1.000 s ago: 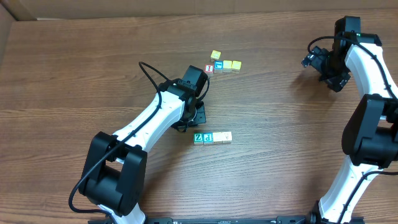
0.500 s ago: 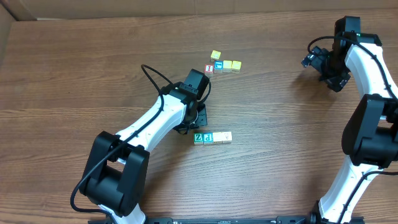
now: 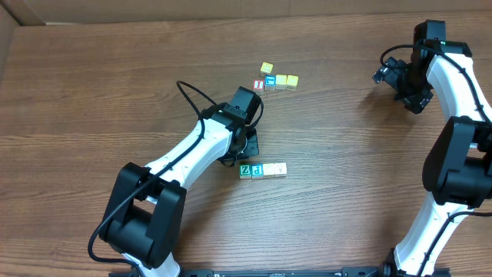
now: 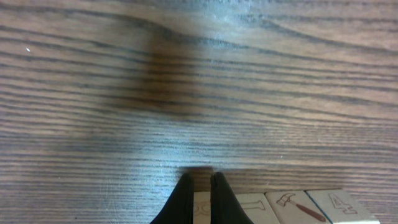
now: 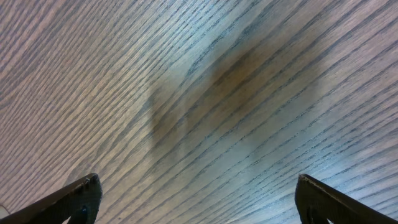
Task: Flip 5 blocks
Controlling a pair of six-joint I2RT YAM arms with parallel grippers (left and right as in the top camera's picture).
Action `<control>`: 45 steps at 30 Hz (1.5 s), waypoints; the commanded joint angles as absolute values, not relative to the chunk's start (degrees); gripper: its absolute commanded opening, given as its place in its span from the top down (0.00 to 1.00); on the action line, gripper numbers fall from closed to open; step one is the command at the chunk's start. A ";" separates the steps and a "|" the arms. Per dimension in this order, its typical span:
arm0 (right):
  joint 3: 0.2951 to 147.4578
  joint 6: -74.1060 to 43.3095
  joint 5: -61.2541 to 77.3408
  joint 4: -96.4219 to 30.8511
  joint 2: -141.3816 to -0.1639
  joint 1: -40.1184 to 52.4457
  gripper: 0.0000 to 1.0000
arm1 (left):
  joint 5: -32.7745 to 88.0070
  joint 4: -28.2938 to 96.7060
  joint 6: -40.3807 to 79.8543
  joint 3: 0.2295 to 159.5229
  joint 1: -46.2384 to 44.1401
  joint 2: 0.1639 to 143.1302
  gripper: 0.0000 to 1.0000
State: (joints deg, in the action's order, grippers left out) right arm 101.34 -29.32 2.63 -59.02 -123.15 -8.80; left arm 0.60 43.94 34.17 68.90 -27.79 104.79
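Since the left arm's fingers (image 3: 246,148) are pinched tight with nothing between them and sit low over the brown wood-grain counter (image 3: 115,92), just beside the teal-green-faced wooden letter cube (image 3: 245,171) on its far side from the robot's base, I'd say we're at the lining-up bit of a flip, with that cube as the target. I can't tell if the tips are actually touching it yet. That teal cube is the end of a tight little row: the blue-faced wooden cube (image 3: 257,170) touches it on the right arm's side, then the whitish wooden cube (image 3: 270,169), then the pale cream wooden cube (image 3: 281,168), all face to face. I only count four there. A separate bunch with a red-faced cube (image 3: 259,85) and bright yellow cubes (image 3: 287,80) sits well beyond the teal cube and isn't the job. The right arm's fingers (image 3: 390,74) are spread wide over bare wood, holding nothing, well apart from the teal cube. My guess for the next move: a low, careful tip on the teal cube's edge so it rolls onto another face, without shoving its touching neighbours out of line.
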 commanded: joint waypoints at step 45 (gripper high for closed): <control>102.30 -29.08 2.66 -58.74 -121.43 -8.75 0.00 | 4.19 48.21 34.89 68.45 -28.97 104.57 0.96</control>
